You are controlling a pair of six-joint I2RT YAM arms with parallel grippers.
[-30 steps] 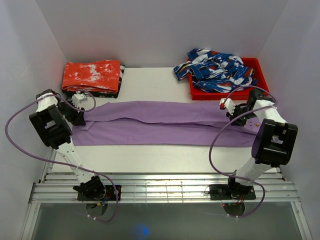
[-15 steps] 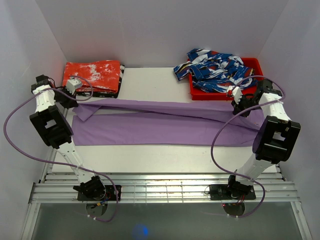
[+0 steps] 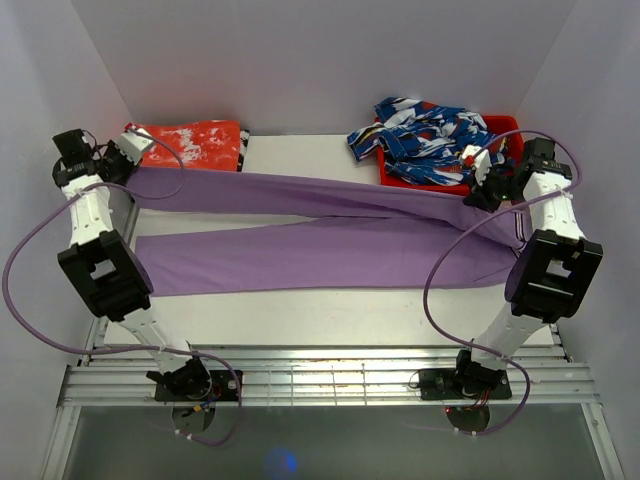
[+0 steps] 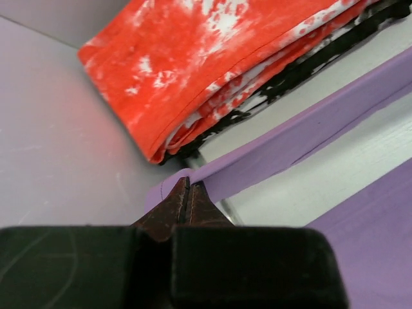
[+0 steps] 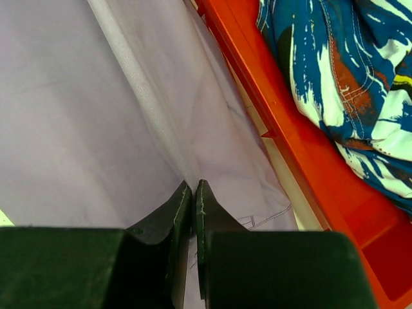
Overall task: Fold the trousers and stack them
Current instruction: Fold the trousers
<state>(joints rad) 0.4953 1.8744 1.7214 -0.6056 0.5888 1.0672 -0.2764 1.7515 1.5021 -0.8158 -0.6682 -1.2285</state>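
Top view of a white table (image 3: 300, 310) with purple trousers (image 3: 330, 250) stretched lengthwise across it, reaching almost from the left side to the right. The near part lies flat on the table. The far edge is pulled into a taut, narrow band running between the two arms, and it crosses over the flat part towards the right. A thin dark-and-white striped trim shows at the right end, beside the right arm.

The left claw (image 4: 188, 193) is at the far left corner. Its wrist view shows the two fingers pressed together on the tip of the purple band, which rises off the table there. Just beyond it lies a folded red-orange cloth (image 3: 195, 143) with white blotches, resting on black-and-white fabric.

The right claw (image 5: 194, 193) is at the far right, close to the near wall of a red tray (image 5: 277, 116). Its fingers are pinched narrow — only a sliver of gap — with a fold of the trousers caught between them. A blue, white and red patterned garment (image 3: 430, 140) fills the tray and spills over its left rim onto the table.
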